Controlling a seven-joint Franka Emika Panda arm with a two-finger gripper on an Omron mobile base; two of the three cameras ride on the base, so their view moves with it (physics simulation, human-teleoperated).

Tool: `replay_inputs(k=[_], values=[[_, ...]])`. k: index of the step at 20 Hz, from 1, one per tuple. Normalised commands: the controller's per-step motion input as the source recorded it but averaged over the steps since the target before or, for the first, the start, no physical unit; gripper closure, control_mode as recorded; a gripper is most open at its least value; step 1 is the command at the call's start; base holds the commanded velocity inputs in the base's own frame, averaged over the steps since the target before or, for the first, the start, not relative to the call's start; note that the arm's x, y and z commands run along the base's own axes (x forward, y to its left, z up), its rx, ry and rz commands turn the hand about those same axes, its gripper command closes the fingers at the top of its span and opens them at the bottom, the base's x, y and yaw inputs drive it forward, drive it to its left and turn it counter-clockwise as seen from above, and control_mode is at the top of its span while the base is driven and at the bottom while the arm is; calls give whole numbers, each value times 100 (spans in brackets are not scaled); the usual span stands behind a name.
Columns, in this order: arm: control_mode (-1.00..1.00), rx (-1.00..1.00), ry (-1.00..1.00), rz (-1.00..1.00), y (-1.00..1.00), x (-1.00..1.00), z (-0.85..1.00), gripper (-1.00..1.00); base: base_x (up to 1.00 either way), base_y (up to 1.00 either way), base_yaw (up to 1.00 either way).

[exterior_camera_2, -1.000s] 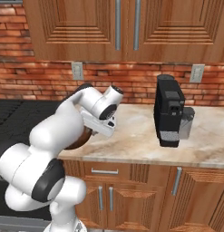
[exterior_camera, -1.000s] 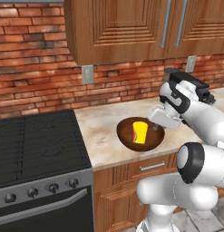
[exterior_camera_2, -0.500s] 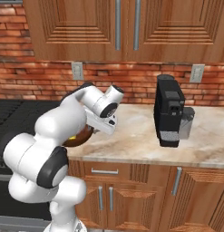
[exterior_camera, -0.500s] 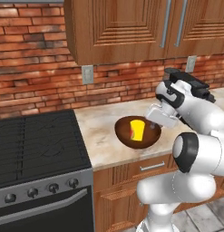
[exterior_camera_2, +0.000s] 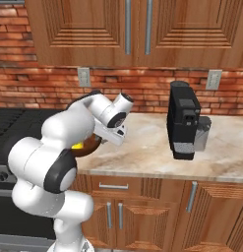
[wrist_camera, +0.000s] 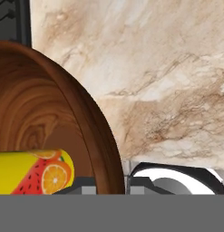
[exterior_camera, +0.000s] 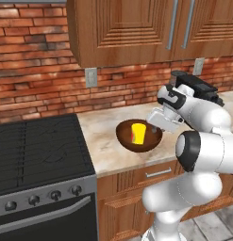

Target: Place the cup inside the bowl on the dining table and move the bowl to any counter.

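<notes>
The dark brown wooden bowl (exterior_camera: 147,141) sits low at the beige marble counter (exterior_camera: 106,155), just right of the stove; whether it touches the marble I cannot tell. The small yellow cup (exterior_camera: 138,132) with its red mark stands inside the bowl. My gripper (exterior_camera: 157,127) comes in from the right and is shut on the bowl's right rim. In the hand view the bowl's rim (wrist_camera: 93,131) runs between the fingertips of the gripper (wrist_camera: 109,183), and the cup (wrist_camera: 36,172) lies to the left inside. From the right base view the bowl (exterior_camera_2: 91,145) peeks out behind my arm. The dining table is out of view.
A black stove (exterior_camera: 37,150) adjoins the counter on the left. A black coffee machine (exterior_camera_2: 183,120) stands on the counter (exterior_camera_2: 142,152) further right. Wooden wall cabinets (exterior_camera: 137,28) hang overhead, with a brick wall behind.
The gripper has carried the bowl with the cup a little to the left, toward the stove. The arm's lower links have shifted; the grip is unchanged.
</notes>
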Motion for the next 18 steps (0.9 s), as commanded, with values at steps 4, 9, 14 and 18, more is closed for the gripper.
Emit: replay_inputs(k=[4, 9, 14, 18], values=[[-100, 0, -2, -4, 3, 24, -11, 100, 0, 0, 0], [-100, 0, 0, -2, 0, 23, -6, 100, 0, 0, 0], [-100, 0, 0, 0, 0, 25, -5, 100, 0, 0, 0], [-100, 0, 0, -1, 0, 19, 0, 100, 0, 0, 0]])
